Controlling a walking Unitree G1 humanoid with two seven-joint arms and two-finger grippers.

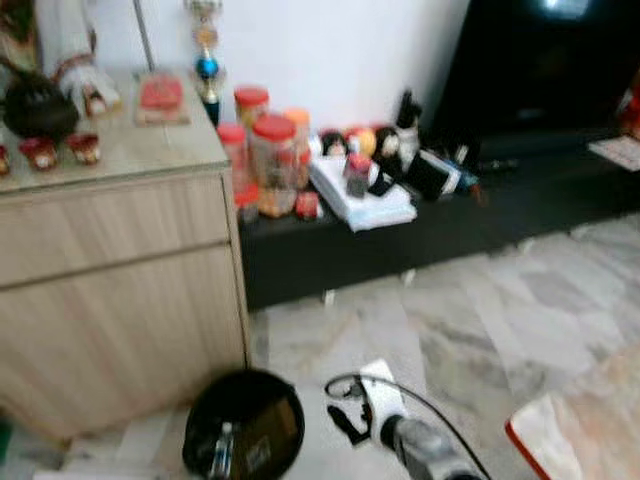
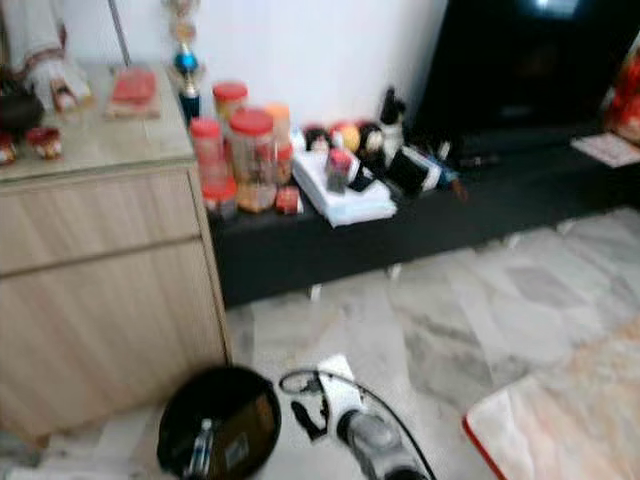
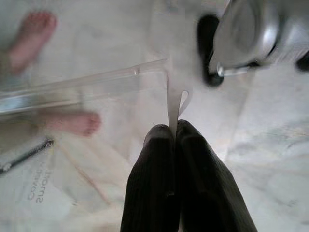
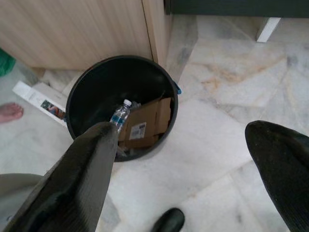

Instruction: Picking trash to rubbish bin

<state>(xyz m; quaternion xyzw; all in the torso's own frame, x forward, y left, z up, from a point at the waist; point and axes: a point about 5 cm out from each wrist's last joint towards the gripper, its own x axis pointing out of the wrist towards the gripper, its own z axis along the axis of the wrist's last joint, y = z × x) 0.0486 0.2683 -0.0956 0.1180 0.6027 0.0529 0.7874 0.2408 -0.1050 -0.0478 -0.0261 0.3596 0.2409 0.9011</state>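
Observation:
A round black rubbish bin (image 1: 243,425) stands on the marble floor in front of the wooden cabinet. Inside the bin (image 4: 72,96) lie a plastic bottle (image 4: 118,115) and a piece of cardboard (image 4: 147,125). My right gripper (image 1: 348,412) hangs open just to the right of the bin, a little above the floor; in the right wrist view its fingers (image 4: 87,174) are spread wide with nothing between them. My left gripper (image 3: 175,126) is shut on a thin clear plastic wrapper (image 3: 96,87), which spreads out over the floor.
The light wooden cabinet (image 1: 110,290) stands on the left. A low black console (image 1: 450,225) crowded with jars and books runs along the wall. A red-edged rug (image 1: 560,440) is at the right, a flat box (image 4: 41,99) beside the bin. A person's bare feet (image 3: 34,34) are close.

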